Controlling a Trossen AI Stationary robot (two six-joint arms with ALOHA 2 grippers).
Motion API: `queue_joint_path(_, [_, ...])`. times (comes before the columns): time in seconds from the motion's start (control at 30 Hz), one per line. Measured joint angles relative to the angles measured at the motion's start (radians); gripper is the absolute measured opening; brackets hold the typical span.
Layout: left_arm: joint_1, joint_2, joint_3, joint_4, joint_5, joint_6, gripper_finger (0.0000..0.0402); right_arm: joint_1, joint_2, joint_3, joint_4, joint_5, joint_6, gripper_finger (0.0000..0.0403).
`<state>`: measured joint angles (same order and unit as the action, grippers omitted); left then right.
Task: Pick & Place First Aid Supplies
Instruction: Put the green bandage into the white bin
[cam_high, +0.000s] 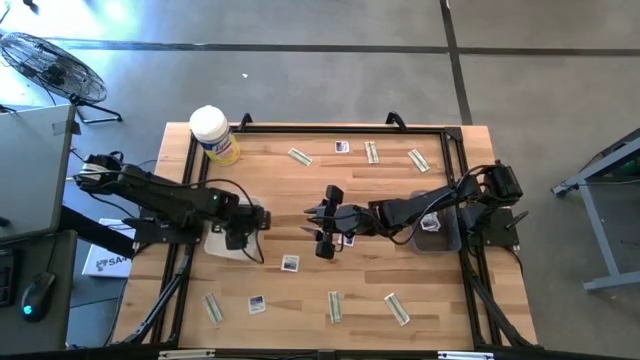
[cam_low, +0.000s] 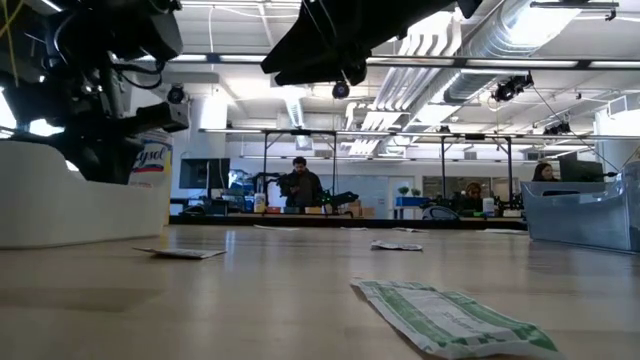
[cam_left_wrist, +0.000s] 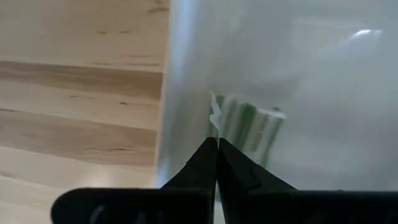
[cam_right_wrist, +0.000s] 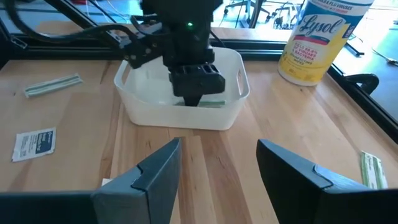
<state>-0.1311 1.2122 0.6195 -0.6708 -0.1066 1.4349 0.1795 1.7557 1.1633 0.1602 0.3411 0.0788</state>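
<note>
My left jaws (cam_left_wrist: 216, 146) hang inside the white bin (cam_right_wrist: 231, 67) on the left of the counter (cam_high: 300, 190), shut to a thin line on one edge of a green-striped strip (cam_left_wrist: 249, 127) — the packet dangles just over the bin's smooth, milky floor; the step in hand, as I judge it, is the drop, and doing it well means parting only once the strip is well within the walls, low enough that so light and flat a thing settles instead of fluttering out, then lifting straight up so the tips do not drag the wrapper with them; my right jaws (cam_right_wrist: 217, 171) hover over mid-counter, spread wide and holding nothing, pointed toward the bin, and they should stay clear of the left arm until it rises; the rest of the supplies lie scattered flat on the pale wood — a white square (cam_high: 290, 264) with blue print just in front of the right jaws, another square (cam_high: 257, 305) near the front edge, strips (cam_high: 334, 306) along the front and back; the strips are thin crinkled paper, limp and slightly curled at the ends, the squares stiffer and glossy; both offer little height to pinch, so a grip on an edge seems best; the yellow canister (cam_high: 213, 135) stands at the back left corner, apart from it all.
</note>
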Motion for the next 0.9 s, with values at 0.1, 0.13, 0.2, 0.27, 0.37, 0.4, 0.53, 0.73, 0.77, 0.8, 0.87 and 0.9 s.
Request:
queue_joint_path(0.1, [0.022, 0.014, 0.000, 0.023, 0.016, -0.001, 0.0000, 0.000, 0.000, 0.000, -0.003, 0.000, 0.001, 0.0204])
queue_joint_path(0.13, [0.029, 0.013, 0.000, 0.019, 0.021, 0.000, 0.0000, 0.000, 0.000, 0.000, -0.002, 0.000, 0.000, 0.0204])
queue_joint_path(0.2, [0.033, 0.015, 0.000, 0.037, 0.025, 0.000, 0.0000, 0.000, 0.000, 0.000, -0.004, 0.000, 0.002, 0.0204])
queue_joint_path(0.27, [0.033, 0.017, 0.000, 0.033, 0.030, 0.000, 0.0000, 0.000, 0.000, 0.000, -0.007, 0.000, 0.002, 0.0204])
queue_joint_path(0.37, [0.033, 0.016, 0.000, 0.042, 0.026, -0.003, 0.0000, 0.000, 0.000, 0.000, -0.006, 0.000, 0.000, 0.0204])
queue_joint_path(0.4, [0.033, 0.016, 0.000, 0.040, 0.026, -0.003, 0.0001, 0.000, 0.000, 0.000, -0.006, 0.000, 0.000, 0.0204])
queue_joint_path(0.53, [0.033, 0.016, 0.000, 0.041, 0.026, -0.018, 0.0008, 0.000, 0.000, 0.000, -0.006, 0.000, 0.002, 0.0204])
queue_joint_path(0.73, [0.033, 0.016, 0.000, 0.038, -0.013, -0.051, 0.0065, 0.000, 0.000, 0.000, -0.006, 0.000, 0.003, 0.0204])
queue_joint_path(0.77, [0.033, 0.016, 0.000, 0.032, -0.027, -0.052, 0.0075, 0.000, 0.000, 0.000, -0.006, 0.000, 0.003, 0.0204])
queue_joint_path(0.8, [0.033, 0.016, 0.000, 0.023, -0.038, -0.052, 0.0085, 0.000, 0.000, 0.000, -0.006, 0.000, 0.003, 0.0204])
queue_joint_path(0.87, [0.033, 0.016, 0.001, 0.002, -0.052, -0.053, 0.0100, 0.000, 0.000, 0.000, -0.006, 0.000, 0.003, 0.0204])
queue_joint_path(0.9, [0.033, 0.016, 0.006, -0.019, -0.055, -0.057, 0.0106, 0.000, 0.000, 0.000, -0.006, 0.000, 0.003, 0.0204])
